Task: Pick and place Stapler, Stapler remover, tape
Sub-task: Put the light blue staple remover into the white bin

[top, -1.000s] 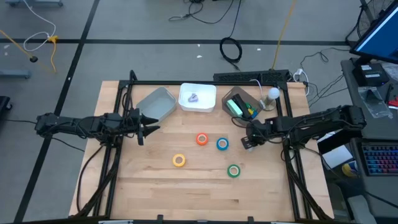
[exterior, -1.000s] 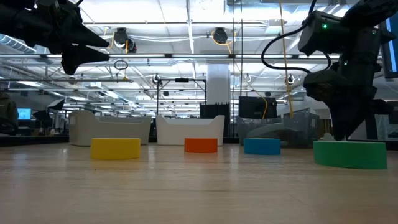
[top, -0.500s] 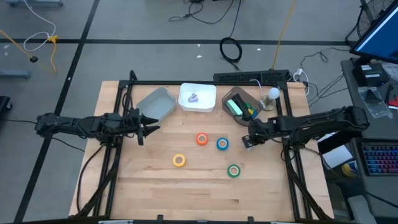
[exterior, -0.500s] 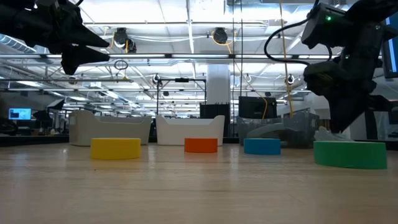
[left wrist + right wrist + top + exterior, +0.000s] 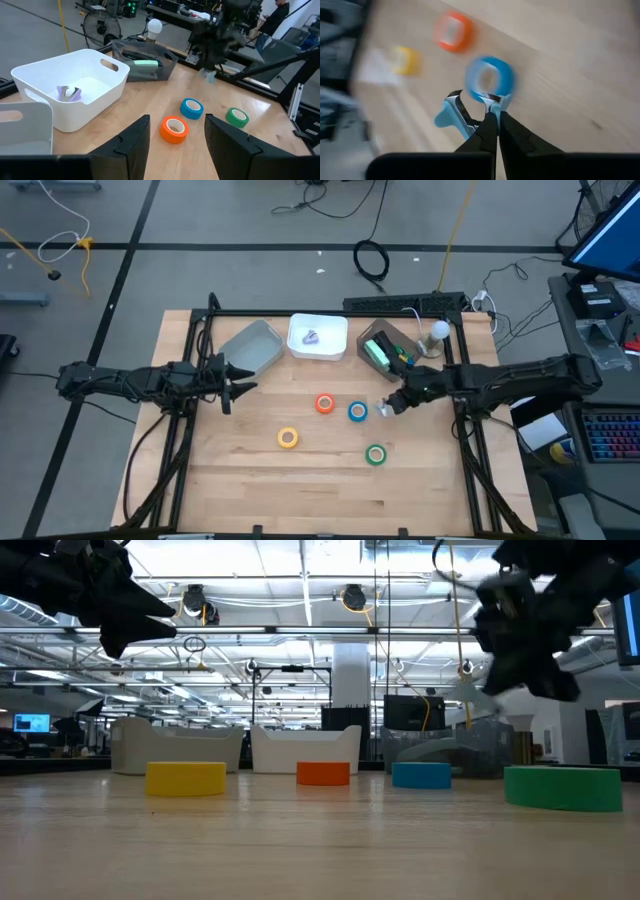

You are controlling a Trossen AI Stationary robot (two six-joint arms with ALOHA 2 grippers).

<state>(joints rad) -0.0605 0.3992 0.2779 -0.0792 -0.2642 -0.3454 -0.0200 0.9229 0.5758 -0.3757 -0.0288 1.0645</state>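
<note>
Centre-right of high view: right end effector [image 5: 388, 409] pinched shut on staple remover [image 5: 461, 119], lifted clear of bench [image 5: 250, 480], just beside blue tape roll [image 5: 357, 412]. Remover pale blue w/ chrome claws. Advice: carry level to white bin [image 5: 318, 337], release low. Left end effector [image 5: 232, 389] idle mid-left, half-open, empty.

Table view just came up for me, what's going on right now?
The right gripper has its jaws shut on a pale blue and chrome staple remover, held above the wooden table near the blue tape ring. The orange, yellow and green tape rings lie untouched. The left gripper waits at the table's left side, holding nothing.
</note>
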